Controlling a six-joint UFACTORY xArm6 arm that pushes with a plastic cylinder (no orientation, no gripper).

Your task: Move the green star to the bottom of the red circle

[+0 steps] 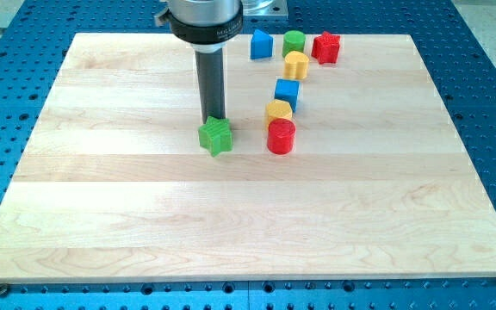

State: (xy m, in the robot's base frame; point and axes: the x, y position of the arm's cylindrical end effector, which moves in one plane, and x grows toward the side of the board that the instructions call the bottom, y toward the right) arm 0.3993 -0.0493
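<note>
The green star (216,136) lies on the wooden board left of centre. The red circle (281,136), a short red cylinder, stands to its right at about the same height in the view, with a gap between them. My tip (214,118) is at the star's top edge, touching it or nearly so. The rod rises straight up from there to the arm at the view's top.
A yellow block (278,110) touches the red circle's top. Above it run a blue cube (288,91), a yellow block (296,65), a green cylinder (294,41), a blue block (260,44) and a red star (325,46). The board (102,215) lies on a blue perforated table.
</note>
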